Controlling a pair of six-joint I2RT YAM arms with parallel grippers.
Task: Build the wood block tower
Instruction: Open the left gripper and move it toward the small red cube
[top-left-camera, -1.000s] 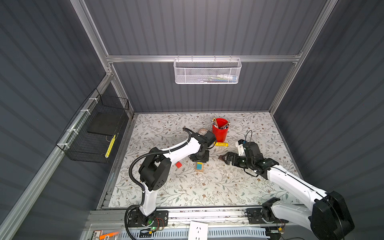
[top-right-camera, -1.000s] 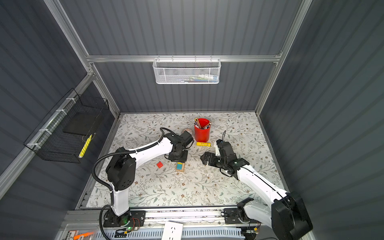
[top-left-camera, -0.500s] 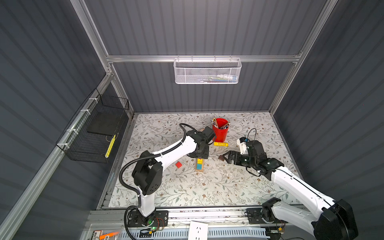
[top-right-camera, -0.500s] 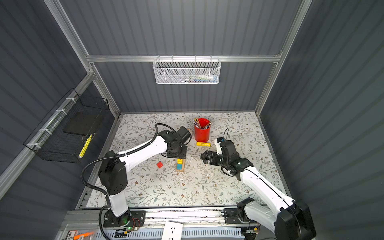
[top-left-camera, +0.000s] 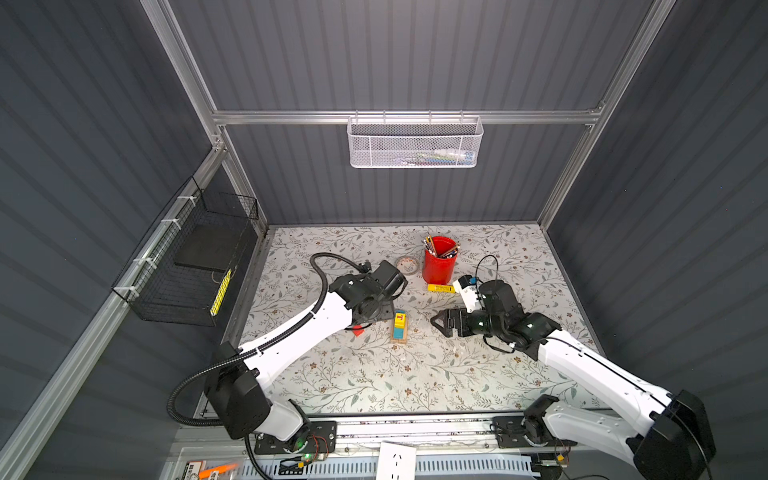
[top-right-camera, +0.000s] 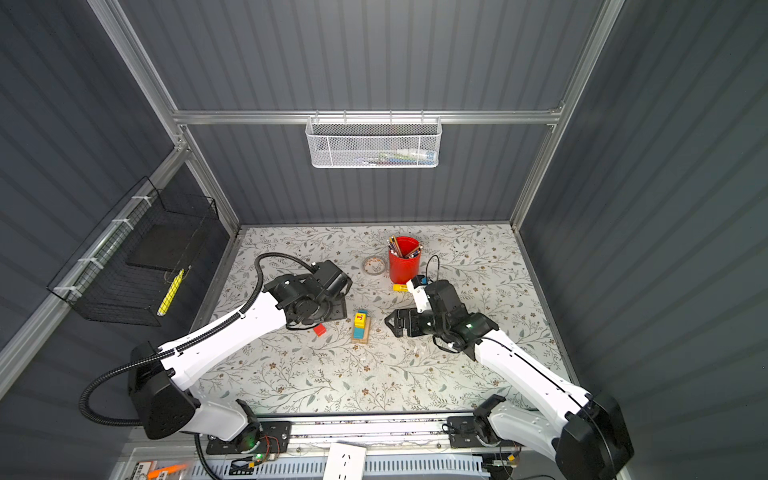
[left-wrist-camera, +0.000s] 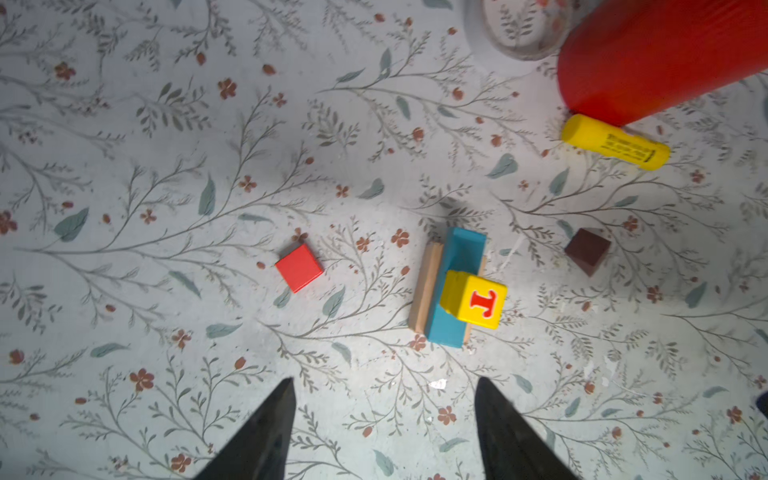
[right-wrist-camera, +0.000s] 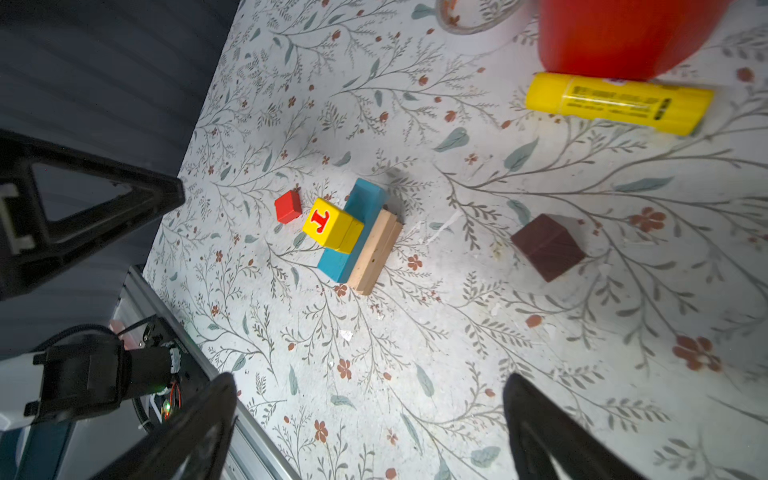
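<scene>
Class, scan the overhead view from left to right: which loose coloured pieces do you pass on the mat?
red cube → yellow lettered cube → yellow tube. The red cup overlaps the tube's span, so it is left out.

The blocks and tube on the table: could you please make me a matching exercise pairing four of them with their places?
1. red cube
2. yellow lettered cube
3. teal bar
4. yellow tube

A. on the tan wooden bars
B. beside the red cup
C. loose on the mat
D. on top of the teal bar

Pairs: 1-C, 2-D, 3-A, 4-B
</scene>
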